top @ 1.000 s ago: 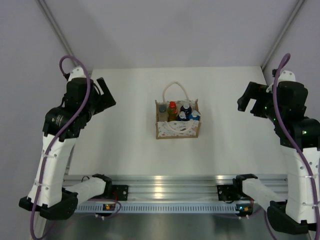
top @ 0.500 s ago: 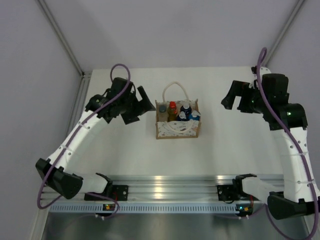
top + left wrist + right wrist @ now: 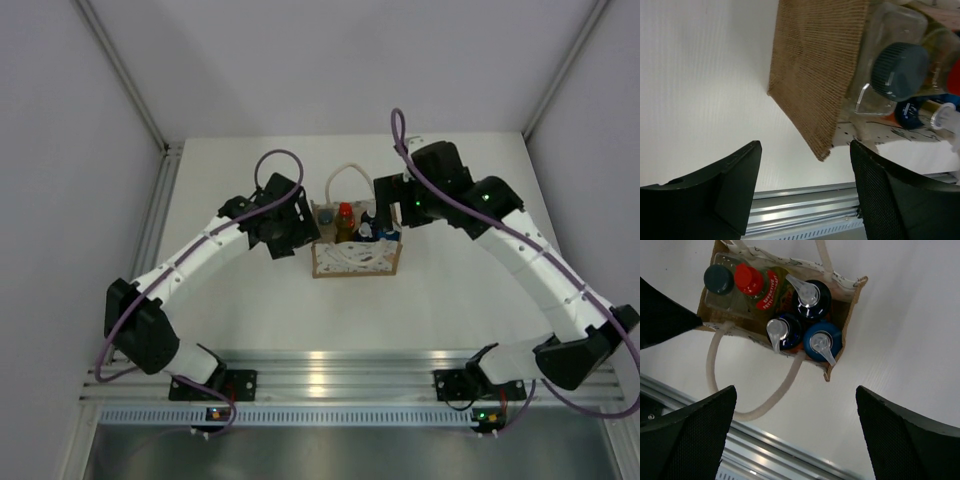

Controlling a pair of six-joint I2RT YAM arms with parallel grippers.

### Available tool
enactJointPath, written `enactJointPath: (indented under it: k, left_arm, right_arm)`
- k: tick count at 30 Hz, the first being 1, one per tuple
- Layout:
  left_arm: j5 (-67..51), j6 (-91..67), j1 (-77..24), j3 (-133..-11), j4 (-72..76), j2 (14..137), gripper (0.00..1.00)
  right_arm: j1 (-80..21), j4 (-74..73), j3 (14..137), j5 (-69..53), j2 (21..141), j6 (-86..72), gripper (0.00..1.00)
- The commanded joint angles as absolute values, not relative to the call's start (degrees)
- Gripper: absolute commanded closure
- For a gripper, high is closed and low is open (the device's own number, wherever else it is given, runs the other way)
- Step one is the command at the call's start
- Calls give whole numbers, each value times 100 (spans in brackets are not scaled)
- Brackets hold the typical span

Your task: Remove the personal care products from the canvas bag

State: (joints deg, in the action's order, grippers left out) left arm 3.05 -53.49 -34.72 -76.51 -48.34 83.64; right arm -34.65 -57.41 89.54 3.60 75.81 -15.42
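The canvas bag (image 3: 355,258) stands upright mid-table with the white patterned panel facing front. It holds the personal care products: a pale bottle with a dark grey cap (image 3: 718,279), an amber one with a red cap (image 3: 748,277), and two dark blue ones and a light-blue one, all with whitish pump tops. My left gripper (image 3: 302,227) is open beside the bag's left wall (image 3: 815,75), empty (image 3: 805,150). My right gripper (image 3: 386,210) is open above the bag's right end, empty (image 3: 795,395).
One white rope handle (image 3: 755,405) lies over the bag's front side, the other (image 3: 350,178) loops behind it. An aluminium rail (image 3: 330,365) runs along the table's near edge. Grey walls enclose the back and both sides.
Both arms have swung in from the table's outer sides to the bag: the left gripper now at its left wall, the right gripper over its right end. The bag and bottles have not moved.
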Motion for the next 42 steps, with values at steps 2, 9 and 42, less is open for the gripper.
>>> enactJointPath:
  k: [2, 9, 42]
  left_arm:
    - [466, -5160, -3507, -7260, -4229, 8560, 25]
    - [316, -5045, -3586, -7356, -3937, 8912, 28]
    - [510, -5203, -3647, -6996, -3955, 8491, 40]
  right_arm:
    - [-3726, -5107, 9378, 686, 8014, -1573, 2]
    - [-3964, -5098, 9773, 685, 8753, -1328, 15]
    - [-4157, -5001, 9730, 633, 9343, -1283, 42]
